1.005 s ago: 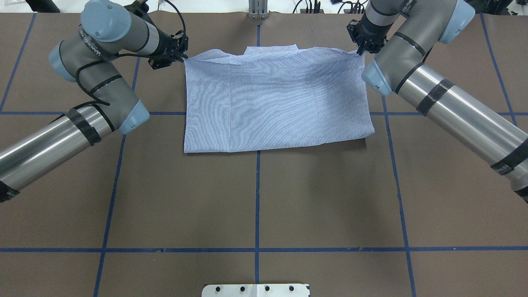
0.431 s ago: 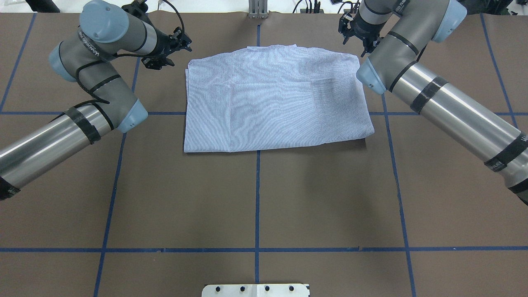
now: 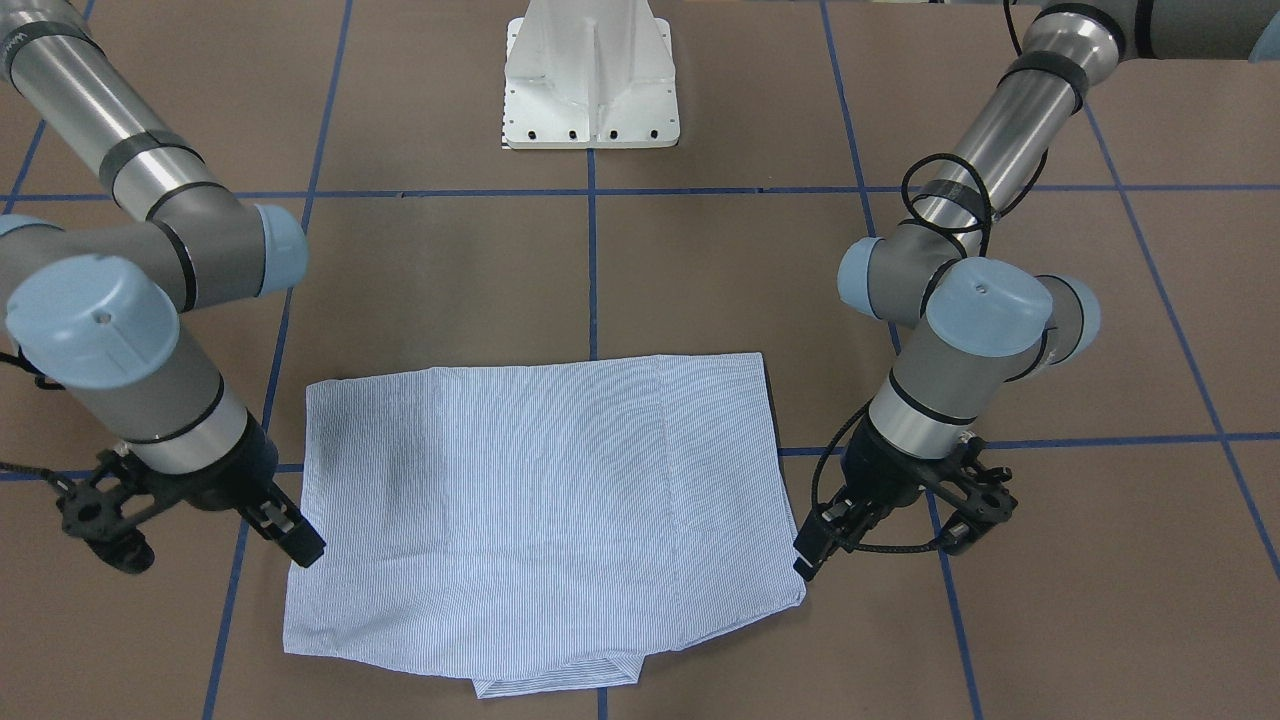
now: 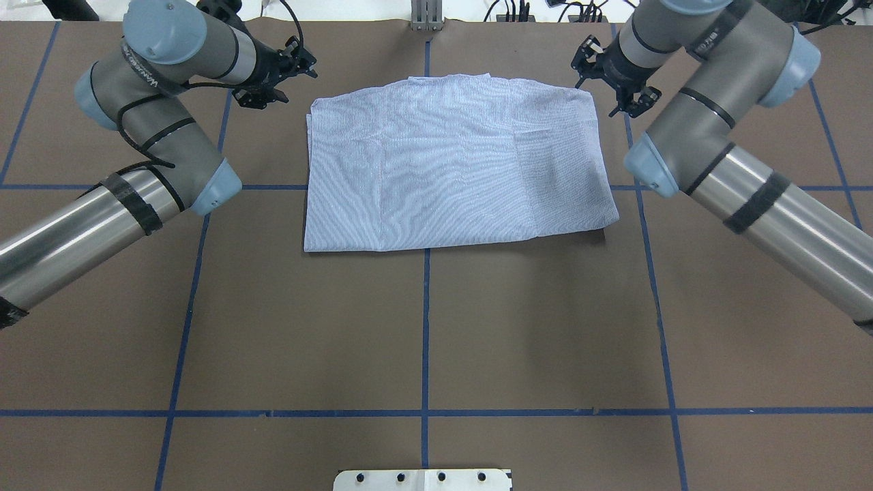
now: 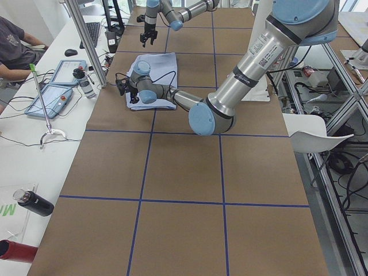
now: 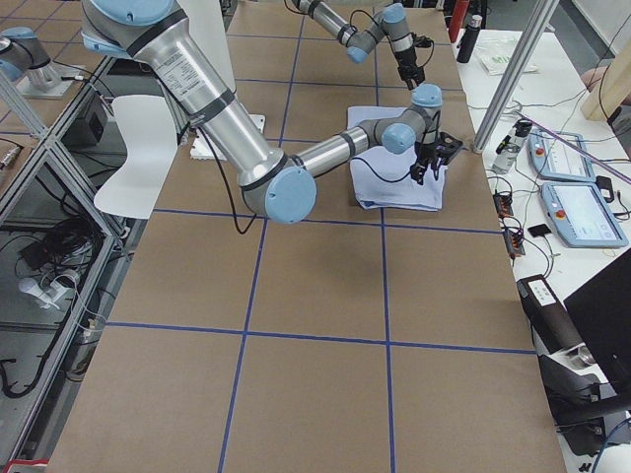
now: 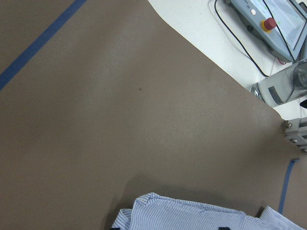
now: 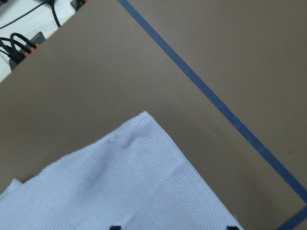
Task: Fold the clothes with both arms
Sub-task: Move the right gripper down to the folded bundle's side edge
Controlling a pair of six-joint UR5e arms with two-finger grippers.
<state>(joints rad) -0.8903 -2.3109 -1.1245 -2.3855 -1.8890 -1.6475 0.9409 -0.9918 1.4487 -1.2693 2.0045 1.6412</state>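
Hands, front-facing view: left hand (image 3: 885,530) has its jaws spread wide and grips nothing. One finger sits just beside a corner of the shirt (image 3: 540,480). The right hand (image 3: 200,525) is equally wide apart and empty, with one finger at the opposite shirt edge.
Shirt, front-facing view: folded to a flat rectangle on the brown surface (image 3: 450,270). Its collar (image 3: 560,682) protrudes from the edge away from the robot.
Overhead view: left hand (image 4: 281,80) and right hand (image 4: 614,85) flank the shirt's two far corners. The shirt (image 4: 450,170) straddles the centre blue tape line (image 4: 425,327).
Side views: shirt (image 5: 161,69) (image 6: 394,192) lies between the two arms, on the part of the surface nearest the operator desk.
Left wrist view: shirt edge (image 7: 192,218) at the bottom, bare surface above.
Right wrist view: shirt corner (image 8: 110,187) below the camera, with two black fingertips well apart at the bottom edge.
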